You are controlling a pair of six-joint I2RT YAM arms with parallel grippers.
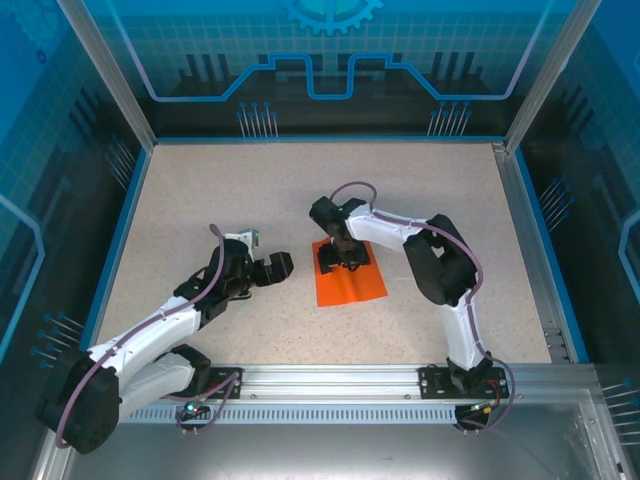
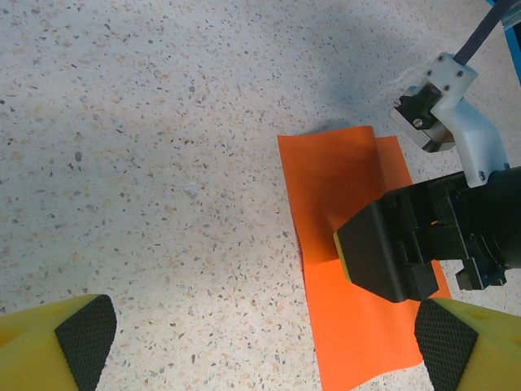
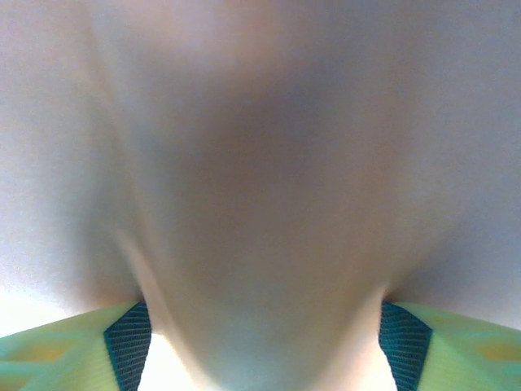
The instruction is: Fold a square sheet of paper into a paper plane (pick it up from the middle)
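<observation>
Left gripper: nearest to us, it hangs well above the table just beside the paper's left edge, not touching it. In its own wrist view we see the yellow fingers spread wide, with nothing between them.

Paper: the orange sheet lies in the middle of the table, between the two grippers. It looks to us like an upright rectangle rather than a square. The left wrist view shows it buckled up into a ridge, with its far corner curling up a little.

Right gripper: it is down on the far half of the paper, black body against the sheet. In its own wrist view the fingers stand apart around a pale blur. We see no orange pinched there, but we read them as closing to gather the paper between them.

Step in hand: we judge no fold is laid yet, and the right gripper is closing to pinch the sheet.

Next move: we think the paper must not slide. One gripper should pin it while the other lifts a corner toward the centre line.

Risk: the gathered paper may spring flat if the fingers open too soon.
</observation>
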